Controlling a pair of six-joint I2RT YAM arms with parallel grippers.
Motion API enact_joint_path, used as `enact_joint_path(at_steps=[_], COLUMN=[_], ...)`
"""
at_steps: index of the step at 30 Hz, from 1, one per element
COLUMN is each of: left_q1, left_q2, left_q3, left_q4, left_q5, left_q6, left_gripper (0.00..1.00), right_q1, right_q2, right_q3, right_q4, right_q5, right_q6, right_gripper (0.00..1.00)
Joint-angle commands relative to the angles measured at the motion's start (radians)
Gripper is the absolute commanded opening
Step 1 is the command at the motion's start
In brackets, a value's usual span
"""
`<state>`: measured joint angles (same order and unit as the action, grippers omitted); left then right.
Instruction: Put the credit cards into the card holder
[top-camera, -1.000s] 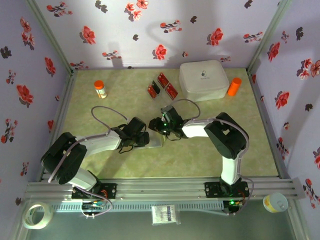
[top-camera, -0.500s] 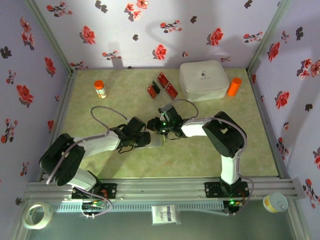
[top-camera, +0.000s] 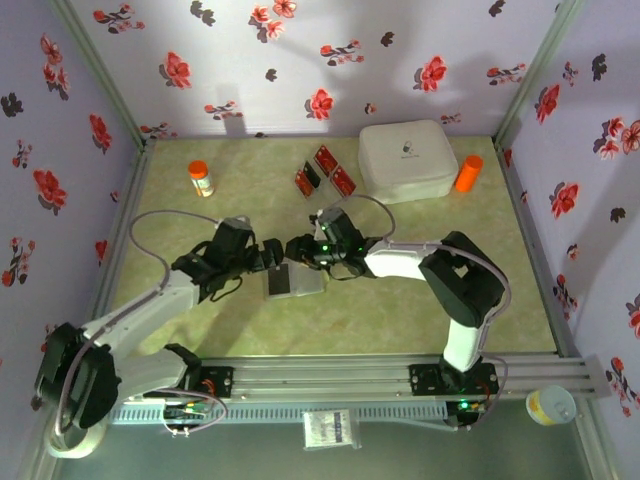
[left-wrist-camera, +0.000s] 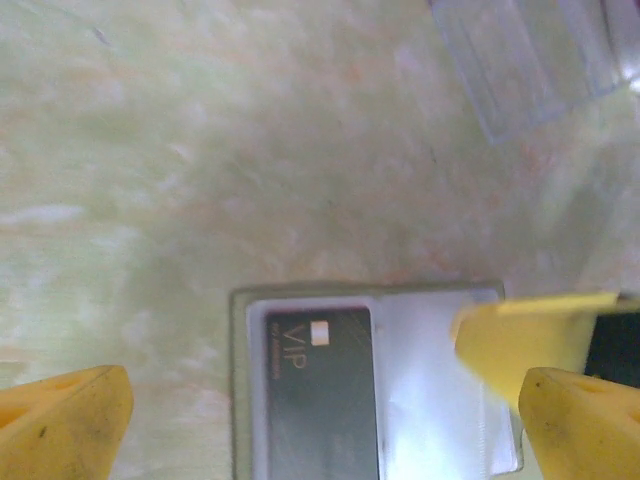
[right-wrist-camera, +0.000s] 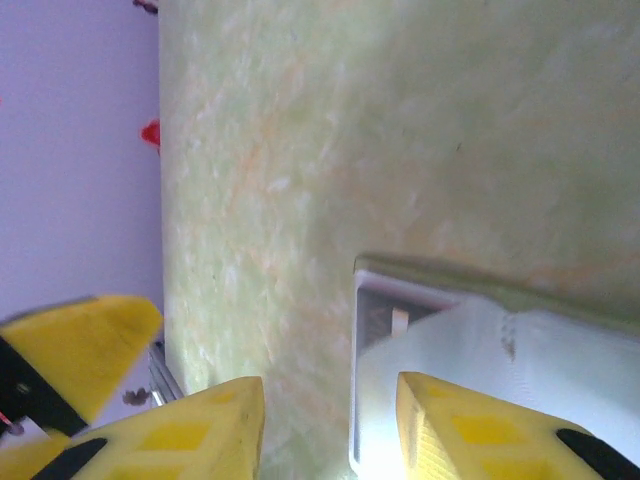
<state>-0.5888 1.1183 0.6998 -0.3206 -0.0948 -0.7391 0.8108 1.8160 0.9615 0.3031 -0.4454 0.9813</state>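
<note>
Now holder (top-camera: 293, 282) open mid-tabletop, dark card (left-wrist-camera: 320, 390) inside; left gripper (left-wrist-camera: 320, 425) spread over it; right gripper (right-wrist-camera: 330, 420) spread at its edge; red cards (top-camera: 343, 181) near far edge.

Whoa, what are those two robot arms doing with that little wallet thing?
They are filling a card holder that lies open on the table. The left gripper hovers open right above it, and the right gripper, also open, is at its edge. One dark card already sits in a pocket. Three red credit cards lie at the back, beside the white box, not yet picked up.
</note>
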Motion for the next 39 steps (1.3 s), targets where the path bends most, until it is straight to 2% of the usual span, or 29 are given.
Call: enact_joint_path(at_steps=[1, 9, 21, 30, 39], left_q1=[0.04, 0.089, 0.106, 0.107, 0.107], left_q2=[-0.047, -0.096, -0.094, -0.098, -0.088], left_q3=[-0.017, -0.052, -0.092, -0.114, -0.119], left_q4=[-0.068, -0.081, -0.058, -0.051, -0.039], left_q5=[-0.005, 0.018, 0.033, 0.036, 0.048], left_q6=[0.03, 0.025, 0.015, 0.009, 0.01], left_gripper=[1.0, 1.0, 1.0, 1.0, 1.0], right_q1=[0.029, 0.071, 0.078, 0.042, -0.026], right_q2=[-0.012, 0.087, 0.164, 0.121, -0.032], right_q3=[0.041, 0.103, 0.153, 0.22, 0.114], right_q4=[-0.062, -0.017, 0.038, -0.023, -0.012], right_q5=[0.016, 0.02, -0.001, -0.007, 0.012], right_q6=[-0.012, 0.031, 0.06, 0.026, 0.003], right_gripper=[0.41, 0.42, 0.44, 0.44, 0.44])
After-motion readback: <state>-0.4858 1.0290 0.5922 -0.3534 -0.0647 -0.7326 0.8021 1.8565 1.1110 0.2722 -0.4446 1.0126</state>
